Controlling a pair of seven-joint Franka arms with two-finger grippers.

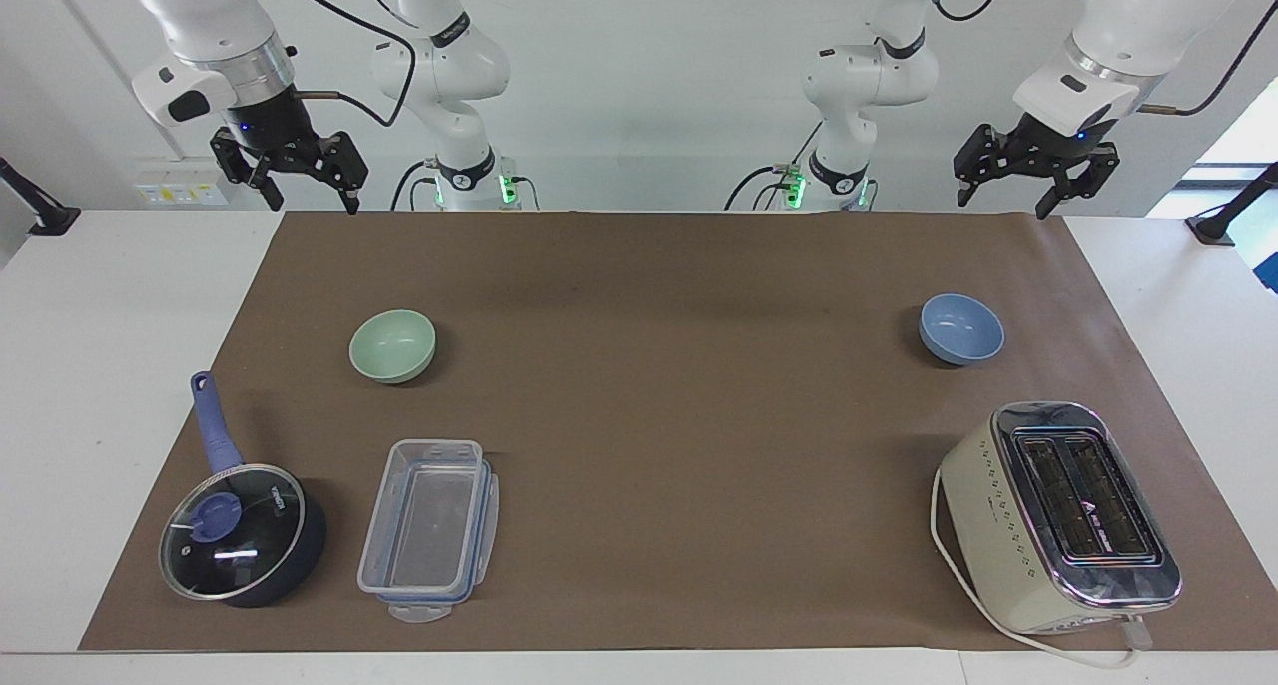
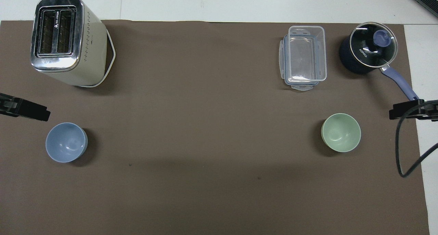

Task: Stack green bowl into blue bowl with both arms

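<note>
**Two bowls well apart, nothing yet stacked**

Two white arms hang raised at the robots' edge of the counter [image 1: 639,266], which is covered by a brown mat. The right gripper [image 1: 290,171] is over the mat's side edge at the right arm's end; the left gripper [image 1: 1033,171] is over the side edge at the left arm's end. Both sets of jaws stand apart and hold nothing.

Among the resting things, the toaster [image 1: 1058,515] is largest, standing far from the robots at the left arm's end. At the right arm's end, equally far out, lie the lidded saucepan [image 1: 240,530] and, beside it, the clear plastic container [image 1: 429,530].

The blue bowl [image 1: 961,328] sits upright and empty, nearer to the robots than the toaster. The green bowl [image 1: 392,344] sits upright, nearer to the robots than the container, toward the right arm's end.

Judged from this layout, no step of the task is done: the green bowl is untouched, and reaching, lifting, carrying across and nesting all remain.
</note>
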